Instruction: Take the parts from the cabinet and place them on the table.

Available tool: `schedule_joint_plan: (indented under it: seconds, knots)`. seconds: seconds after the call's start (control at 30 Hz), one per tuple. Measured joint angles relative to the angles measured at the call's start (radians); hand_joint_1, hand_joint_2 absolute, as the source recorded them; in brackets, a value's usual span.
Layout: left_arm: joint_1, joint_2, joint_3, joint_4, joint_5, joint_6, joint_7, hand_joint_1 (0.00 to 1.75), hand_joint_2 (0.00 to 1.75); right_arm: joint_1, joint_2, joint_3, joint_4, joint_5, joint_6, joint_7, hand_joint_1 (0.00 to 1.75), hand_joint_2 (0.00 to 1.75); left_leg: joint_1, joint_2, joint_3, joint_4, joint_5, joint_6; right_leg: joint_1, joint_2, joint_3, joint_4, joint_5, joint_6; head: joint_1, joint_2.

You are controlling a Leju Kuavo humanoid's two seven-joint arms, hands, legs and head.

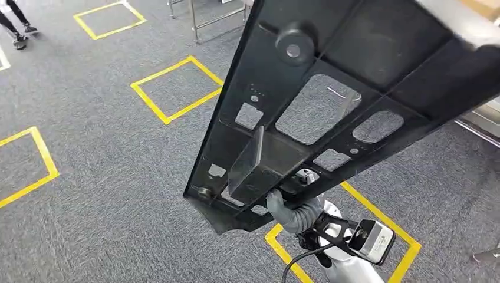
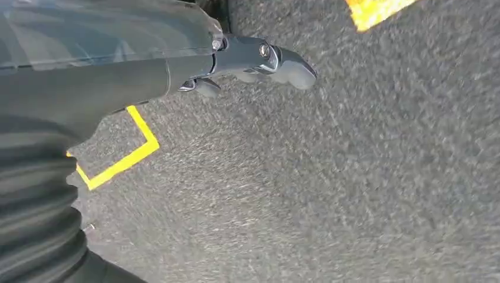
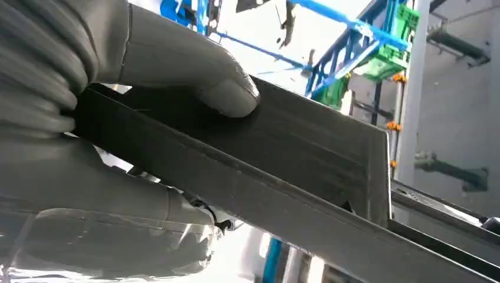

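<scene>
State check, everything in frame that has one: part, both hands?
black part: off the floor, tilted, carried above the grey carpet, gripped near its lower end.
right hand: grips the part; thumb pressed on its flat rib in the right wrist view.
left hand: holds nothing, fingers open, hanging over the carpet.

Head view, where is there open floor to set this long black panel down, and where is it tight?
Open grey carpet lies between the yellow floor squares on the left. It is tight at the right, where the black panel held by the right hand spans the picture, near a metal frame at the top.
</scene>
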Motion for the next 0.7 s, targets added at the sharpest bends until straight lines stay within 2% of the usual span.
schedule_joint_plan:
  seconds: [0.1, 0.13, 0.17, 0.2, 0.23, 0.27, 0.3, 0.33, 0.37, 0.4, 0.43, 0.47, 0.5, 0.6, 0.63, 0.67, 0.7]
  knots:
    - [-0.001, 0.000, 0.000, 0.000, 0.000, -0.002, 0.000, 0.00, 1.75, -0.001, -0.002, 0.000, 0.003, 0.001, -0.005, 0.000, 1.75, 1.75, 0.005, 0.027, 0.008, -0.006, -0.003, -0.014, 0.004, 0.035, -0.006, -0.003, 0.004, -0.010, 0.000, 0.000]
    - [-0.004, 0.000, 0.000, 0.000, 0.000, -0.002, 0.000, 0.00, 1.75, -0.002, -0.003, 0.000, 0.003, 0.002, -0.006, 0.000, 1.75, 1.75, 0.000, 0.038, 0.014, -0.008, -0.006, -0.022, 0.000, 0.048, 0.000, -0.015, 0.010, -0.017, 0.000, 0.000]
    - [-0.006, 0.000, 0.000, 0.000, 0.000, -0.003, 0.000, 0.00, 1.75, -0.001, -0.003, 0.000, 0.003, 0.002, -0.006, 0.000, 1.75, 1.75, 0.007, 0.004, 0.010, 0.006, -0.016, -0.027, -0.009, 0.057, 0.009, -0.026, 0.017, -0.019, 0.000, 0.000]
    - [-0.005, 0.000, 0.000, 0.000, 0.000, -0.003, 0.000, 0.00, 1.75, -0.007, -0.004, 0.000, 0.005, 0.002, -0.006, -0.001, 1.75, 1.75, 0.007, -0.036, -0.007, 0.044, -0.041, -0.030, -0.013, 0.067, 0.012, -0.029, 0.019, -0.026, 0.000, 0.000]
    - [-0.003, -0.001, 0.000, 0.000, 0.000, -0.003, 0.001, 0.00, 1.75, -0.011, -0.004, 0.001, 0.007, 0.002, -0.006, -0.001, 1.75, 1.75, 0.008, -0.056, -0.041, 0.114, -0.079, -0.030, -0.013, 0.075, 0.011, -0.028, 0.020, -0.028, 0.000, 0.000]
    - [0.000, -0.001, 0.000, 0.000, 0.000, -0.003, 0.001, 0.00, 1.75, -0.010, -0.004, 0.002, 0.010, 0.002, -0.006, -0.001, 1.75, 1.75, 0.010, -0.066, -0.084, 0.200, -0.116, -0.033, -0.012, 0.089, 0.011, -0.028, 0.019, -0.030, 0.000, 0.000]
    - [0.004, 0.000, 0.000, 0.000, 0.000, -0.003, 0.001, 0.00, 1.75, -0.009, -0.005, 0.002, 0.013, 0.002, -0.006, -0.001, 1.75, 1.75, 0.010, -0.069, -0.123, 0.274, -0.139, -0.037, -0.011, 0.103, 0.011, -0.026, 0.018, -0.031, 0.000, 0.000]
    - [0.006, 0.000, 0.000, 0.000, 0.000, -0.003, 0.001, 0.00, 1.75, -0.009, -0.005, 0.003, 0.017, 0.002, -0.006, 0.000, 1.75, 1.75, 0.011, -0.069, -0.146, 0.308, -0.137, -0.039, -0.011, 0.117, 0.010, -0.023, 0.017, -0.031, 0.000, 0.000]
    - [0.006, 0.000, 0.000, 0.000, 0.000, -0.003, 0.001, 0.00, 1.75, -0.009, -0.004, 0.005, 0.021, 0.006, -0.010, -0.001, 1.75, 1.75, 0.012, -0.069, -0.142, 0.288, -0.110, -0.040, -0.013, 0.131, 0.010, -0.020, 0.016, -0.029, 0.000, 0.000]
    - [0.005, 0.000, 0.000, 0.000, 0.000, -0.003, 0.001, 0.00, 1.75, -0.009, -0.005, 0.006, 0.021, 0.010, -0.013, 0.000, 1.75, 1.75, 0.013, -0.070, -0.119, 0.229, -0.068, -0.040, -0.014, 0.143, 0.011, -0.017, 0.014, -0.026, 0.000, 0.000]
    - [0.004, 0.000, 0.000, 0.000, 0.000, -0.003, 0.001, 0.00, 1.75, -0.009, -0.004, 0.006, 0.021, 0.016, -0.019, -0.001, 1.75, 1.75, 0.016, -0.076, -0.083, 0.144, -0.020, -0.040, -0.015, 0.156, 0.012, -0.012, 0.010, -0.023, 0.000, 0.000]
    - [0.003, 0.000, 0.000, 0.000, 0.000, -0.003, 0.001, 0.00, 1.75, -0.009, -0.004, 0.008, 0.021, 0.024, -0.024, -0.001, 1.75, 1.75, 0.020, -0.101, -0.041, 0.053, 0.022, -0.040, -0.017, 0.167, 0.011, -0.004, 0.006, -0.019, 0.000, 0.000]
    - [0.002, 0.000, 0.000, 0.000, 0.000, -0.003, 0.002, 0.00, 1.75, -0.009, -0.005, 0.010, 0.021, 0.029, -0.027, -0.001, 1.75, 1.75, 0.021, -0.142, -0.025, 0.017, 0.003, -0.036, -0.013, 0.176, 0.005, 0.006, 0.000, -0.012, 0.000, 0.000]
    - [-0.001, 0.001, 0.000, 0.000, 0.000, -0.003, 0.003, 0.00, 1.75, -0.003, -0.005, 0.014, 0.013, 0.049, -0.039, 0.002, 1.75, 1.75, 0.012, -0.119, -0.024, 0.016, 0.008, -0.019, -0.022, 0.197, -0.003, 0.004, 0.005, 0.005, 0.000, 0.000]
    - [-0.003, 0.001, 0.000, 0.000, 0.001, -0.001, 0.003, 0.00, 1.75, -0.001, -0.005, 0.016, 0.008, 0.055, -0.042, 0.002, 1.75, 1.75, 0.013, -0.113, -0.022, 0.011, 0.012, -0.012, -0.020, 0.204, -0.005, 0.003, 0.006, 0.013, 0.000, 0.000]
    - [-0.003, -0.001, 0.000, 0.000, 0.000, -0.001, 0.003, 0.00, 1.75, 0.002, -0.005, 0.016, 0.003, 0.058, -0.042, 0.002, 1.75, 1.75, 0.020, -0.098, -0.019, 0.001, 0.019, -0.002, -0.022, 0.190, -0.004, 0.010, -0.001, 0.015, 0.000, 0.000]
    - [-0.004, -0.001, 0.000, 0.000, 0.000, -0.002, 0.003, 0.00, 1.75, 0.001, -0.006, 0.017, -0.003, 0.061, -0.043, 0.002, 1.75, 1.75, 0.020, -0.090, -0.016, -0.003, 0.019, 0.003, -0.016, 0.142, -0.017, 0.040, -0.024, 0.018, 0.000, 0.000]
